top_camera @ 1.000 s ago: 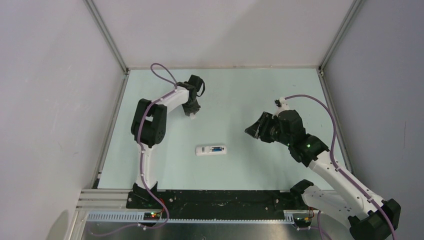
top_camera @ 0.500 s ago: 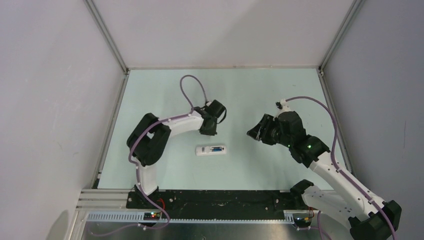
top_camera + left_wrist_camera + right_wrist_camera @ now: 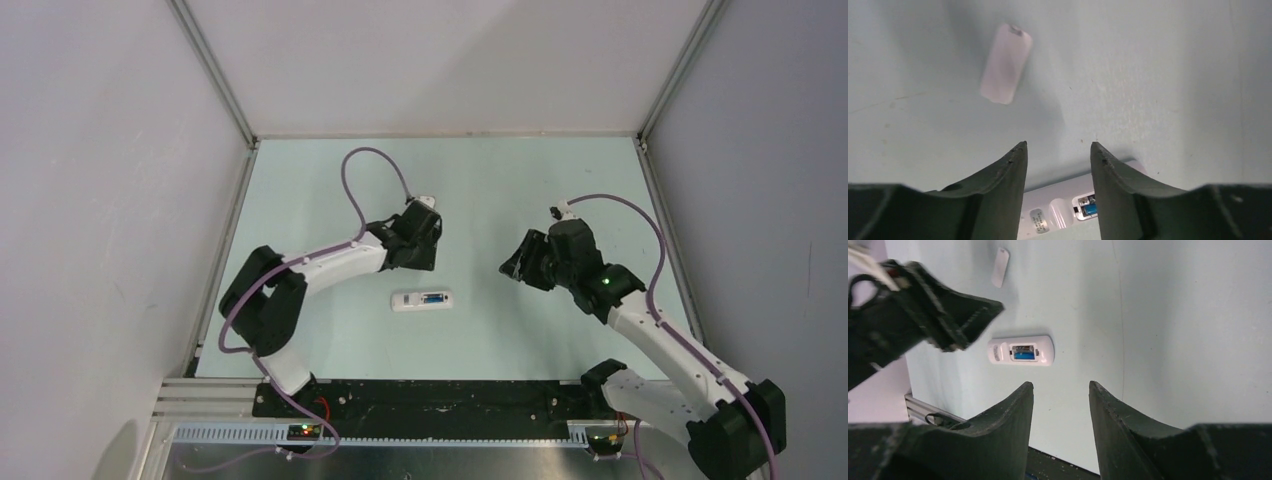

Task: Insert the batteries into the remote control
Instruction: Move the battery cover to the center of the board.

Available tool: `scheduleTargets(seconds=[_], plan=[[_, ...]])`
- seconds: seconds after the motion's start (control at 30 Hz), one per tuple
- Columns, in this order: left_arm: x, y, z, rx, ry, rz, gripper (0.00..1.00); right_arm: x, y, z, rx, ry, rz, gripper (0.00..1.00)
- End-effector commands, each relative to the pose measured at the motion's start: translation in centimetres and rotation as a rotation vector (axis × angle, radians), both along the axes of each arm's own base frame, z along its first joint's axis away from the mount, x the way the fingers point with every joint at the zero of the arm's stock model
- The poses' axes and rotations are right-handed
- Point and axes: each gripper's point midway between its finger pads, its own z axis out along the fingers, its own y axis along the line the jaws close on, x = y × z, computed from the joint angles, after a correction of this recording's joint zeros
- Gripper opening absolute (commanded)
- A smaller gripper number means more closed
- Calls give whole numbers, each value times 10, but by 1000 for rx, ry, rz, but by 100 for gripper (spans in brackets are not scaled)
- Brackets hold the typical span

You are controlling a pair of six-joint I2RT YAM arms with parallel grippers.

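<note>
Pale green surface (image 3: pixel 500 180) carries the remote control (image 3: pixel 421 300), a blue battery (image 3: pixel 1023 354) in its bay; we see left gripper (image 3: pixel 1058 145) and right gripper (image 3: pixel 1060 383) spread, empty.

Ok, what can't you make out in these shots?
- Remote, left wrist view: mostly cut off by the bottom edge and left claw.
- Grey battery: right wrist view shows it beside a blue battery in the compartment, rest too small.
- Top view: remote's compartment too small to read.
</note>
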Motion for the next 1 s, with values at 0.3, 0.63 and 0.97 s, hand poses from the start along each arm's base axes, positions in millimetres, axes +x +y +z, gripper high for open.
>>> scheduleTargets(seconds=[0.3,0.63,0.97], plan=[[86,27,17,96,-102,-153,74,4,5,-6,12,-5,32,49],[90,13,-16,95,12,-236,68,-6,-4,0,22,-12,3,49],[74,17,-41,116,98,-292,48,-9,-4,1,38,-1,-7,49]])
